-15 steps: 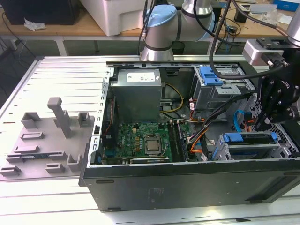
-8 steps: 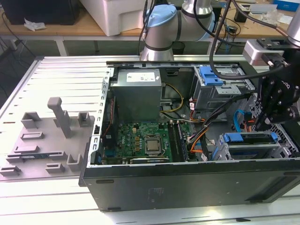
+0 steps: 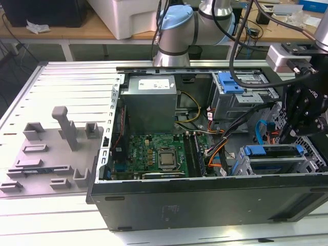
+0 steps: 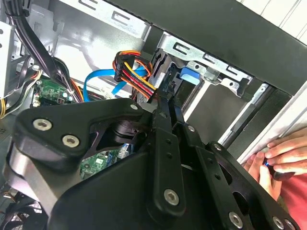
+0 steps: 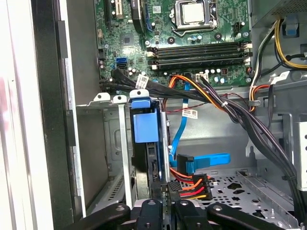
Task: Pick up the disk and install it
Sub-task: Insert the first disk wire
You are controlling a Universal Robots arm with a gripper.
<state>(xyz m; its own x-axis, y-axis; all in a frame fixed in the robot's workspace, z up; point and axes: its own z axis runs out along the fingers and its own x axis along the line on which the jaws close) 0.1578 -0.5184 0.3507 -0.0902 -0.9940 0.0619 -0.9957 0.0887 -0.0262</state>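
Fingers [image 4: 160, 139] are pinched almost shut, with their tips at the end of the disk [image 5: 145, 127] that sticks out of the grey cage [image 5: 108, 143]. I cannot tell if they hold it. The disk stands on its thin edge in the cage, its long side running straight away from the fingers.

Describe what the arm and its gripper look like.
The silver-grey robot arm has rounded joints with light-blue caps, and thick black cables loop from it toward the wrist. The black metal gripper is built of flat linkage bars joined by silver screw heads.
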